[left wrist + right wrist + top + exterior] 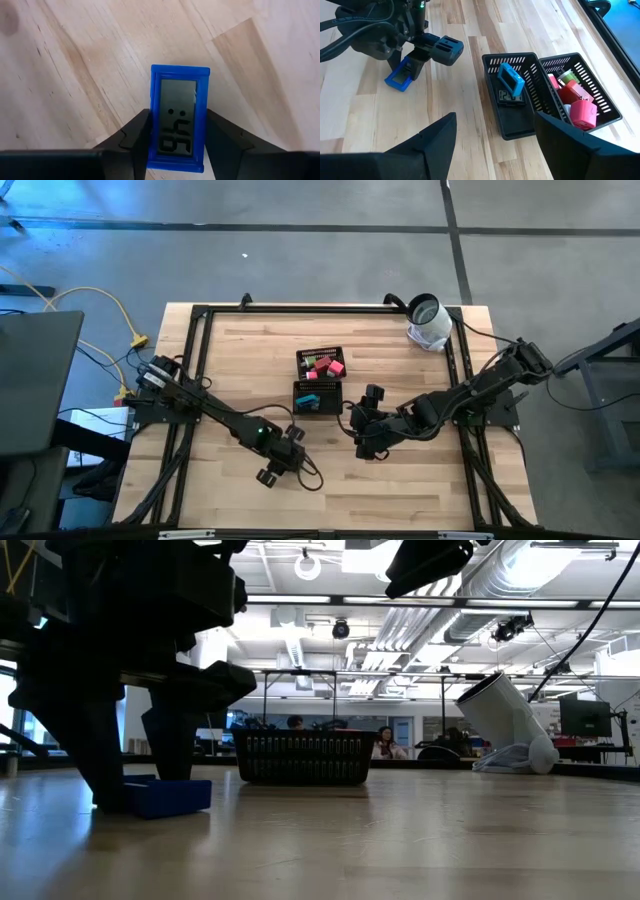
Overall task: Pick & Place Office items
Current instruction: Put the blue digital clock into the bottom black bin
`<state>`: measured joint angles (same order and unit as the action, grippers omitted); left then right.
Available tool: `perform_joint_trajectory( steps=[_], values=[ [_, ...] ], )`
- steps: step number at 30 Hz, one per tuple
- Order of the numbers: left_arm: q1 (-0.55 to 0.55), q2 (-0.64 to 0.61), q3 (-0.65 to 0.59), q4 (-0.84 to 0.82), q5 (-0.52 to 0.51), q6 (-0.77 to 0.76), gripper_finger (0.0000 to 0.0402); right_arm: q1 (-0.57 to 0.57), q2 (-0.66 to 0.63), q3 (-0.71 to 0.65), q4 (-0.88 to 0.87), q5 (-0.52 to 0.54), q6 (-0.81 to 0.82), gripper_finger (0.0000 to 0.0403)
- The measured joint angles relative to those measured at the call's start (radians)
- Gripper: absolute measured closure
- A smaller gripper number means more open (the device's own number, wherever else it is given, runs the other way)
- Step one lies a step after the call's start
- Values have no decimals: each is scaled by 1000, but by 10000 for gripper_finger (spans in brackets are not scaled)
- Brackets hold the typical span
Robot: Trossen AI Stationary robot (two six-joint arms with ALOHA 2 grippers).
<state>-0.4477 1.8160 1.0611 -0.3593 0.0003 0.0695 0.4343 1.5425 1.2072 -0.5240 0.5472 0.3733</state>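
Blue and boxy, a small clock [179,120] with a grey display fills the left wrist view, lying face up on the wooden table [400,480], and the left gripper [177,145] has a dark finger against each long side of it. That looks like a clamp closing across the narrow width, the sensible way to take a flat piece like this, though it is not lifted: the low view shows it flat on the wood. It sits well apart from the black mesh tray [320,411], on the side nearest the table's front edge.

Over by the tray, the right gripper [495,140] hovers just beside it, fingers spread wide with nothing between them, probably waiting its turn. Inside the tray, the compartment nearer that gripper already holds a teal clock [511,79] leaning over a black one [510,96], while the farther compartment carries red pieces [576,100] and a green one [568,77]. A white bin with a plastic bag liner rests at the far corner, away from the action.
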Motion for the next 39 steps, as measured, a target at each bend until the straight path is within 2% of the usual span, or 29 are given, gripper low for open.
perform_joint_trajectory(
  steps=[11,21,30,39],
  values=[
    [-1,-10,-2,-6,-38,-40,259,0,0,0,0,0,0,151],
    [-2,-95,-6,-87,-146,-59,259,1,0,0,0,0,0,151],
    [-2,-255,-5,-93,-169,-98,259,1,0,0,1,0,-3,151],
    [-46,-449,-3,-91,-303,-102,259,1,0,0,1,0,-3,151]
  ],
)
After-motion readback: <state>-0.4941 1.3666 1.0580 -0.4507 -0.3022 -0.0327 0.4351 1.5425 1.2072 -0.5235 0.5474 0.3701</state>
